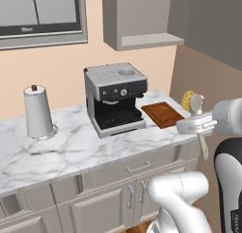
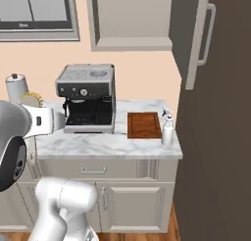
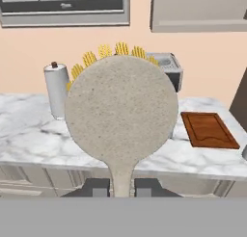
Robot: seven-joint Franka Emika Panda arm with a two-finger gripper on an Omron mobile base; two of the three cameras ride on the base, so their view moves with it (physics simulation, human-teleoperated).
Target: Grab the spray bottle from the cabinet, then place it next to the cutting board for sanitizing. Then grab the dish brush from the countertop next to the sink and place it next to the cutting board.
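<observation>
1. at far left on the marble worktop (image 1: pixel 71 147) stands a white paper-towel roll (image 1: pixel 38 112), well apart from the work in hand.
2. next along, a steel coffee machine (image 1: pixel 116 98) sits against the wall, under the grey wall cabinet (image 1: pixel 142 19) with its open shelf niche.
3. just right of the machine lies the reddish cutting board (image 2: pixel 144 125), flat on the worktop; the white spray bottle (image 2: pixel 167 129) stands upright close beside its right edge, so that half of the job looks finished.
4. the dish brush (image 3: pixel 120 118) is in the air, off the worktop and in front of the cabinet run, carried head-up with its yellow bristles (image 3: pixel 103 52) facing away from the hand camera.
5. the gripper (image 3: pixel 122 188) is clamped on the brush's narrow handle, one dark tip on either side of the stem just below the round head.
6. handling, as a judgement: the brush looks light and rigid, a speckled hard back and a slim stem; the bristles would give, the body would not.
7. the stem is the sensible place to hold it, as the head looks too wide for the jaws; a thin smooth handle may twist in the grip, so a slow swing toward the board seems wise.
8. the bare worktop beside the board looks like the likely setting-down spot, clear of the bottle.
</observation>
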